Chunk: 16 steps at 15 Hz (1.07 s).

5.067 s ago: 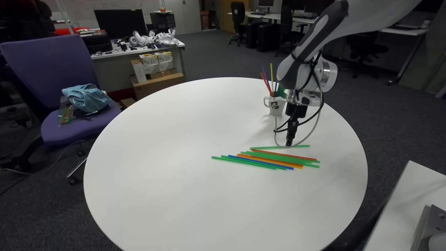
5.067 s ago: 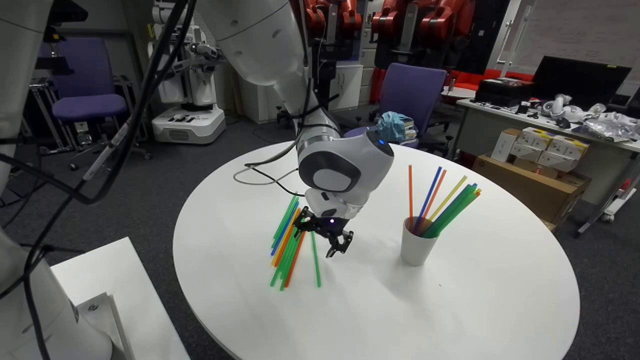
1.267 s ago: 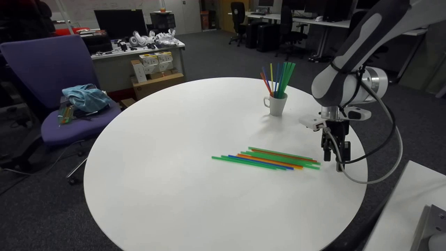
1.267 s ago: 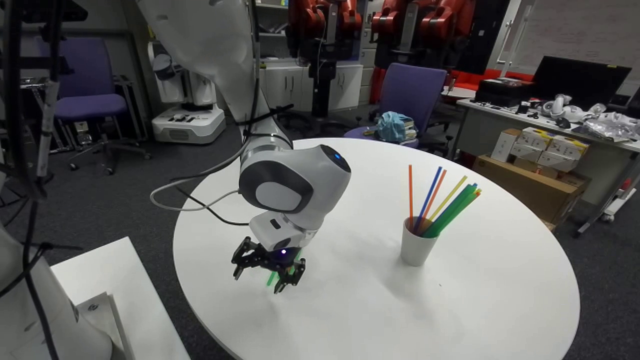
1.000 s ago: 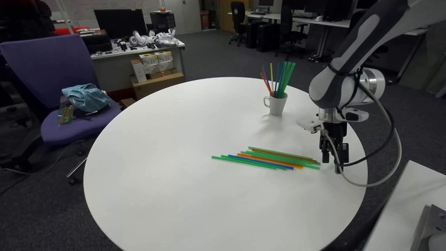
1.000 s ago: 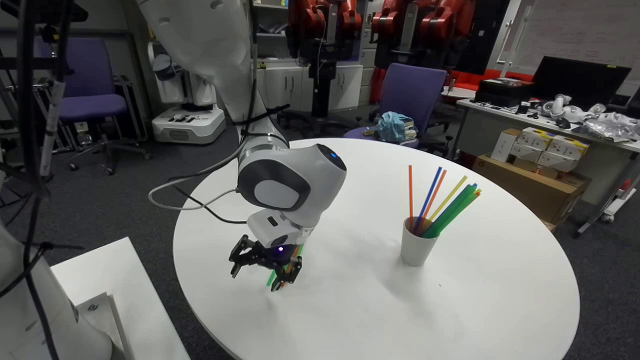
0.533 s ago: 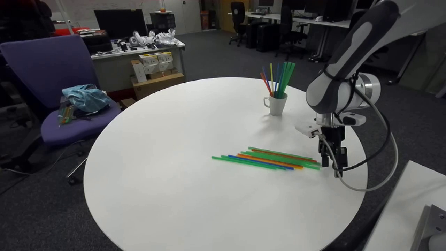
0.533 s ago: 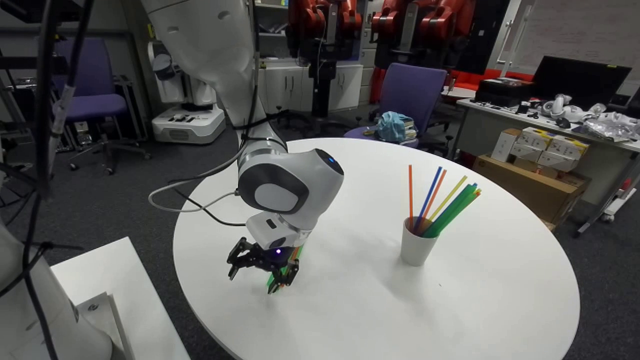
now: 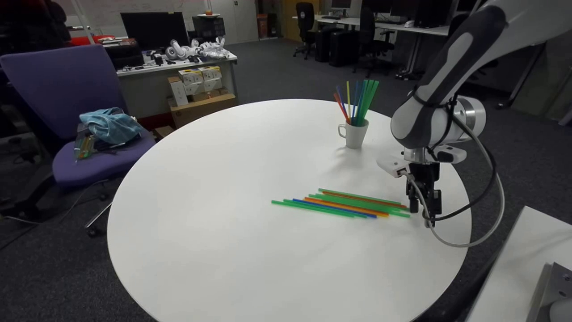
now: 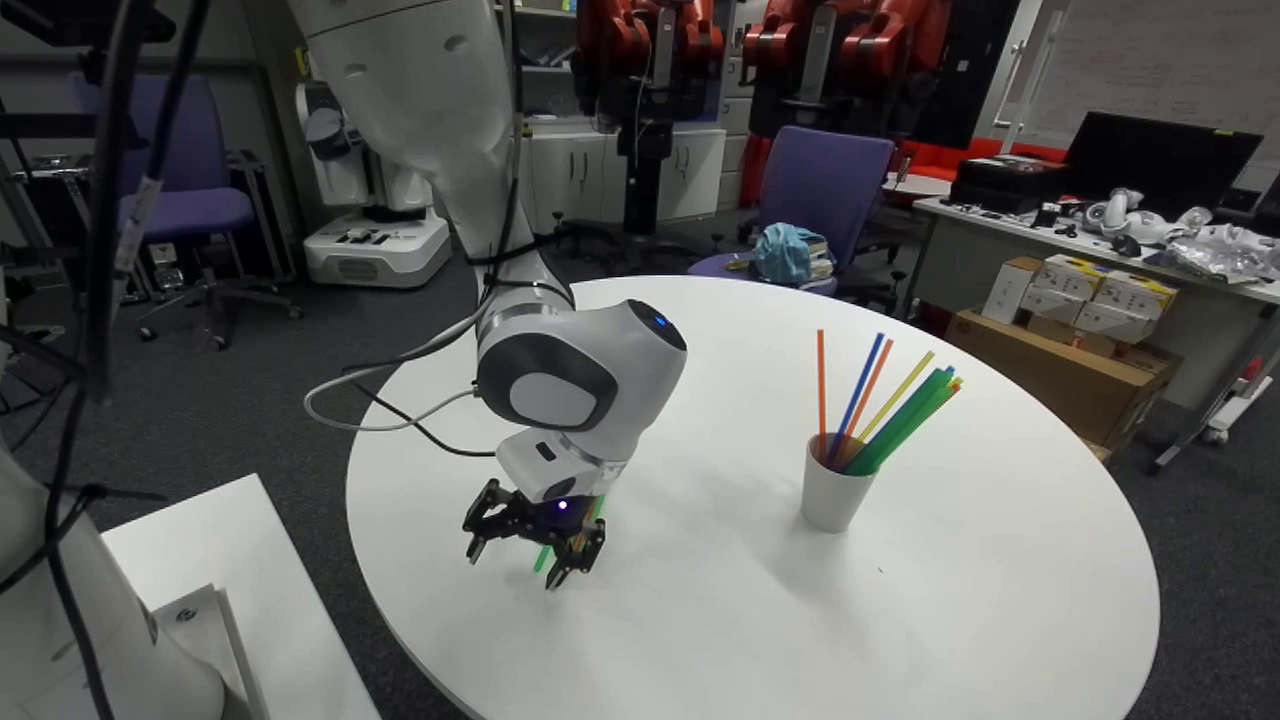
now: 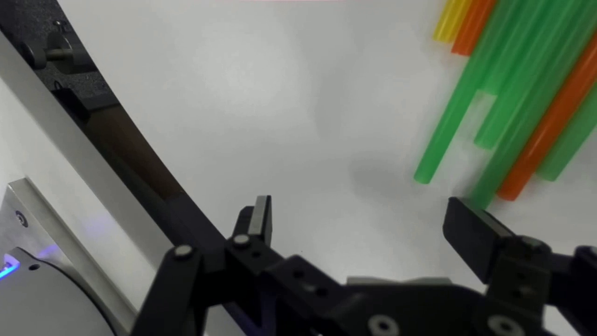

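Since the earlier frames the fingers (image 11: 471, 238) had moved from over the loose drinking straws (image 9: 346, 206) to beside their ends, and a stray green straw (image 11: 570, 142) had swung into line with the rest. The fingers stood spread, gripping nothing; the wrist view showed another green straw (image 11: 499, 172) running up to a fingertip, though contact could not be told. The row lay flat and nearly parallel on the bench (image 9: 223, 246), perhaps because nudging gathered it. In an exterior view nearly all of it showed, down to the blue straw (image 9: 335, 208); in an exterior view the arm (image 10: 590, 370) hid most of it. Farther off, a white mug (image 9: 355, 135) propped more straws (image 9: 367, 100) at a lean; its handle (image 9: 342, 130) showed in an exterior view, not both.
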### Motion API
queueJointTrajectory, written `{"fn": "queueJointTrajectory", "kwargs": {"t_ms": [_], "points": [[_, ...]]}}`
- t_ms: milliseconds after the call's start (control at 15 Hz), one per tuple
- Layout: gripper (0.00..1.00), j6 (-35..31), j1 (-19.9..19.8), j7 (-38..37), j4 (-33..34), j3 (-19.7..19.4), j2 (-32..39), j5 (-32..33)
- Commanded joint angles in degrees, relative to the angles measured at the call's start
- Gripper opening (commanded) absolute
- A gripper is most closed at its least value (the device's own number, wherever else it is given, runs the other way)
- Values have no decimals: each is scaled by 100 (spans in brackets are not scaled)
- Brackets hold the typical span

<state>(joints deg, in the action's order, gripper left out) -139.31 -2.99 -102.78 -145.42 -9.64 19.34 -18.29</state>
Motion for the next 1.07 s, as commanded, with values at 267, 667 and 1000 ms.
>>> {"fn": "queueJointTrajectory", "kwargs": {"t_ms": [267, 667, 1000], "points": [[100, -350, -27, 91, 109, 177, 169, -197], [100, -428, -25, 105, 212, 271, 310, -284], [100, -269, -128, 330, 207, 298, 196, -343]]}}
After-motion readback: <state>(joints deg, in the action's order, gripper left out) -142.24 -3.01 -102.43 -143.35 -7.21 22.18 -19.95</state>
